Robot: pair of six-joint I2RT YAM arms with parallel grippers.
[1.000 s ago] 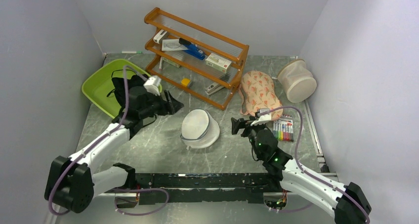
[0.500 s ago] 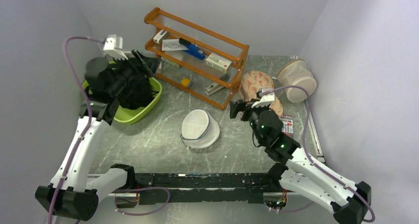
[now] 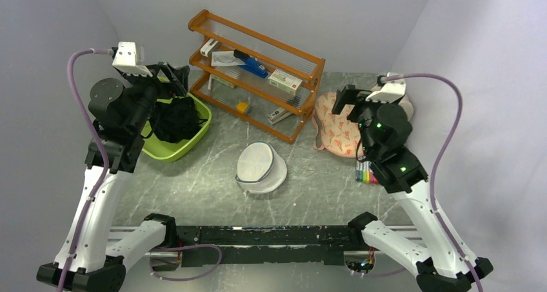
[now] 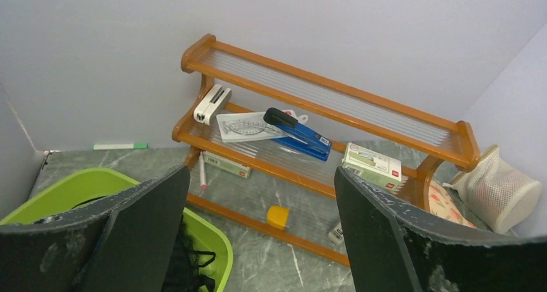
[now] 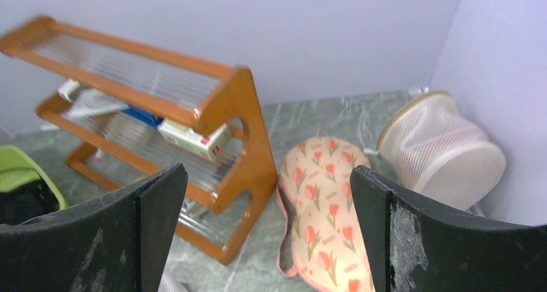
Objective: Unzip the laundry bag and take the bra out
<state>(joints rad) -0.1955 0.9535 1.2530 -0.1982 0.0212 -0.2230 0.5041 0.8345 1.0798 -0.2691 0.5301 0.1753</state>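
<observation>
Bra (image 3: 175, 119) first: it lies bunched in the green tub (image 3: 169, 154), below the left pincer (image 4: 261, 176) and a little back toward that arm's base, touching neither finger. I judge it was set there on purpose, since the tub keeps the loose straps off the table.

The laundry bag (image 3: 261, 166) sits on the table between the two pincers, well below both and nearer the bases. It looks slack, with its disc lid tipped. I can't read the zip from here, but with the garment out I take the job as all but finished.

Left pincer is spread wide with nothing between the fingers. That arm stands tall, elbow high, and its wrist camera looks over the tub's rim at the wooden rack (image 5: 248, 144) ahead.

The right pincer (image 5: 269, 173) is likewise spread wide and carries nothing. Its arm is reared up too, the forearm rising steeply. The tulip-print pouch (image 5: 316, 195) lies ahead of and beneath it, and the beige mesh cylinder (image 5: 445, 153) sits ahead to its right. Both poses read to me as lifted clear rather than reaching.
</observation>
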